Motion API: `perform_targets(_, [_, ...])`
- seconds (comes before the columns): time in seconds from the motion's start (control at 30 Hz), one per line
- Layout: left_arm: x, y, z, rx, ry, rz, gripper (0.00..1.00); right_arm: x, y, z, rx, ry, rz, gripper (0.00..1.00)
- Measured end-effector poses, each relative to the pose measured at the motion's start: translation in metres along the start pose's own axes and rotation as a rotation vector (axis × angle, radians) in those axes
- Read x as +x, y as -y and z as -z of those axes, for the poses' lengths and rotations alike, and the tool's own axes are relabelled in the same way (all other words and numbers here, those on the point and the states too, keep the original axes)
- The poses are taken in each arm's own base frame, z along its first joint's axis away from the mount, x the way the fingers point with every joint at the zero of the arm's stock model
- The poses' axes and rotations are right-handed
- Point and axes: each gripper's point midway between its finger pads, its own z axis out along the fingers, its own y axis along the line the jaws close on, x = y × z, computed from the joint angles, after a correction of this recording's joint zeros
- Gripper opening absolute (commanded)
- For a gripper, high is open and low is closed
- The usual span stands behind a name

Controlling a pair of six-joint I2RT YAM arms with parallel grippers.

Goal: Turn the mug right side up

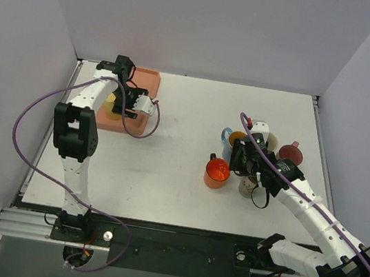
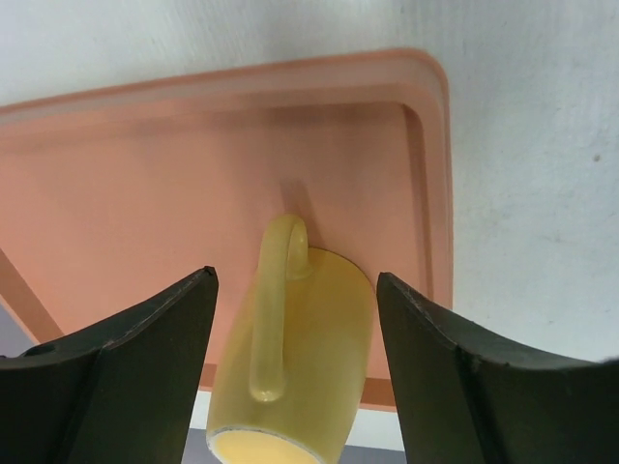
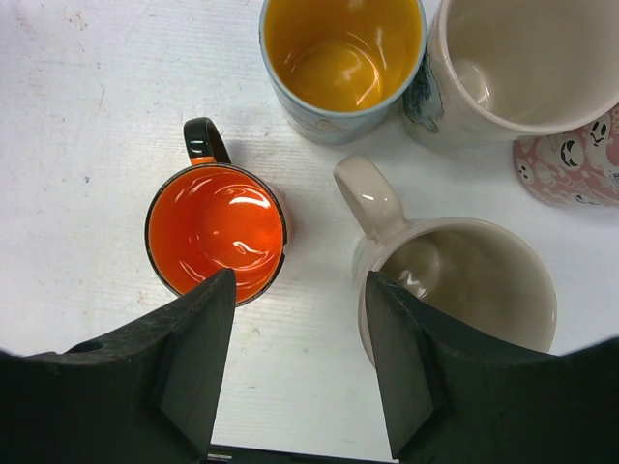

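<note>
Upper left: left gripper [image 2: 295, 280] is straddling yellow mug [image 2: 319, 367] lying on pink tray [image 2: 145, 174], jaws spread; best closing on body, clear of handle. Right gripper [image 3: 300, 280] is hovering w/ jaws spread.

We note bare tray [image 2: 126, 174] beyond the mug [image 2: 314, 348], rim close on its right. Only a narrow gap separates orange cup [image 3: 217, 230] and cream cup [image 3: 464, 285].

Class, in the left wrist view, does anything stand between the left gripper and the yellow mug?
Nothing visible does: the open left gripper faces the yellow mug on the pink tray, with no object between.
</note>
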Motion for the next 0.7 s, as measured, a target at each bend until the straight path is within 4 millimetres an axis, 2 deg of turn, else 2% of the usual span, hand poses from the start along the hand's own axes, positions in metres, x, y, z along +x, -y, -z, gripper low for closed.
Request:
perform_targets(0.07, [0.011, -0.002, -0.007, 0.006, -0.043, -0.008, 0.73, 0.000, 0.000, 0.000, -0.001, 0.002, -0.002, 0.52])
perform_targets(0.17, [0.025, -0.008, -0.018, 0.000, -0.098, -0.013, 0.64, 0.000, 0.000, 0.000, -0.001, 0.001, -0.002, 0.52])
perform_targets(0.23, [0.033, -0.012, -0.024, -0.016, -0.130, -0.016, 0.44, 0.000, 0.000, 0.000, -0.002, 0.002, -0.003, 0.52])
perform_targets(0.27, [0.037, -0.014, -0.027, -0.022, -0.143, -0.016, 0.19, 0.000, 0.000, 0.000, -0.001, 0.001, -0.004, 0.52])
perform_targets(0.3, [0.039, -0.015, -0.029, -0.026, -0.154, -0.011, 0.05, 0.000, 0.000, 0.000, -0.001, 0.001, -0.004, 0.52])
perform_targets(0.33, [0.041, -0.016, -0.030, -0.027, -0.161, -0.022, 0.00, 0.000, -0.001, 0.000, -0.002, 0.002, -0.004, 0.52])
perform_targets(0.43, [0.046, -0.018, -0.029, -0.032, -0.191, -0.019, 0.00, 0.000, -0.001, 0.000, -0.002, 0.002, -0.005, 0.52])
perform_targets(0.57, [0.040, -0.019, -0.024, -0.041, -0.149, 0.044, 0.00, 0.000, -0.001, 0.000, -0.002, 0.001, -0.004, 0.52])
perform_targets(0.7, [0.027, -0.036, -0.004, -0.118, -0.037, 0.180, 0.00, -0.004, -0.005, 0.004, -0.010, 0.000, 0.007, 0.53])
